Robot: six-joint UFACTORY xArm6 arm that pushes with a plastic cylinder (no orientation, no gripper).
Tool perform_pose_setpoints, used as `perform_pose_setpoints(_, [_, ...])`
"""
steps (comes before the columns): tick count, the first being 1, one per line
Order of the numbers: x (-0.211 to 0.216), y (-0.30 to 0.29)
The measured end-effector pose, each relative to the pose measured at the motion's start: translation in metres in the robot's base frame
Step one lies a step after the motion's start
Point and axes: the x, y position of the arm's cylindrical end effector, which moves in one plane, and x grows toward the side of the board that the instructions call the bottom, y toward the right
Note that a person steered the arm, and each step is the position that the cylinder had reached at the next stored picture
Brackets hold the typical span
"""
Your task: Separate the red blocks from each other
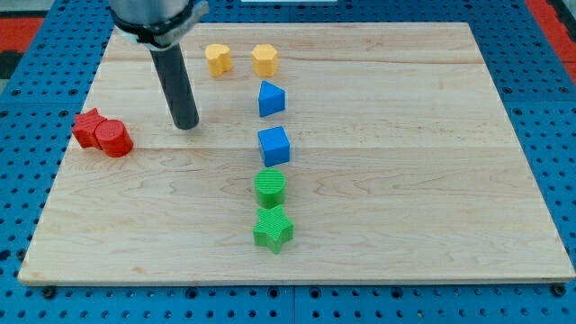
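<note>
While red blocks [103, 133] touch, blue cube [274, 145] sits well apart.

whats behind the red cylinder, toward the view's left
The red star block sits there, touching the red cylinder, which covers its near right edge. My tip stands apart on the view's right.

a straight dark rod, round in section, matte black-grey with a faint paler sheen running down its length; its upper end sits in a wider dark, rounded collar cut off by the far edge of the scene; my tip [186, 125] is blunt and flat-ended, the same dark tone as the shaft.
</note>
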Motion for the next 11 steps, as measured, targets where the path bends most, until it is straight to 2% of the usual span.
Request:
perform_pose_setpoints(1, [0.024,-0.006])
perform_pose_setpoints(3, [0.036,-0.023])
perform_pose_setpoints(4, [0.024,-0.046])
perform_pose_setpoints(5, [0.076,-0.055])
perform_pose_setpoints(6, [0.051,-0.096])
perform_pose_setpoints(7, [-0.013,-0.120])
perform_pose_setpoints(8, [-0.030,-0.086])
perform_pose_setpoints(11, [-0.028,-0.036])
